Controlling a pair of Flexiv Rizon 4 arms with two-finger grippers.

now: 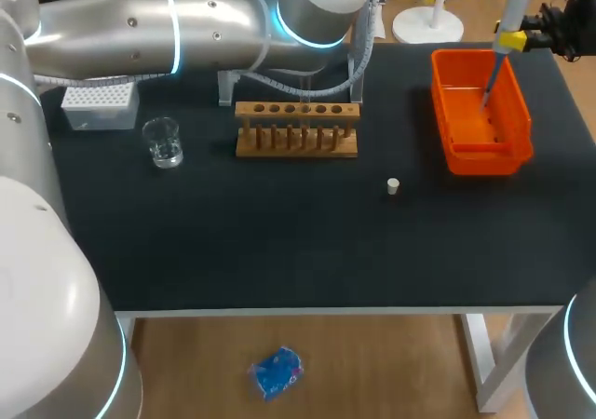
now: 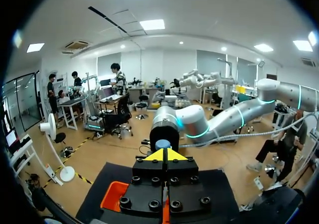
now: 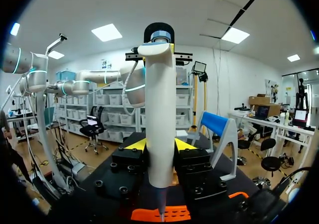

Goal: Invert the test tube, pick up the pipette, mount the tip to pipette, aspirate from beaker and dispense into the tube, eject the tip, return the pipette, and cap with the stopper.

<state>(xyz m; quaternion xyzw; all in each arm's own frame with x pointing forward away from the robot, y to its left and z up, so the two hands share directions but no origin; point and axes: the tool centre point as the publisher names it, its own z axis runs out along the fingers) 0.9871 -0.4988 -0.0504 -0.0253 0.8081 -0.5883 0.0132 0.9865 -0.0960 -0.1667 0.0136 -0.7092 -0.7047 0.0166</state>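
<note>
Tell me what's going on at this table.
The right arm's claw is shut on a white pipette, holding it upright over the orange plastic bin at the far right. The left arm stretches across the back, behind the wooden test-tube rack. The clear glass beaker and small white stopper stand free on the black table.

No text, label, number or sign can be read on the worktop (image 1: 279, 251) or on anything standing on it. The pipette (image 3: 160, 109) shows no legible marking in any view.
</note>
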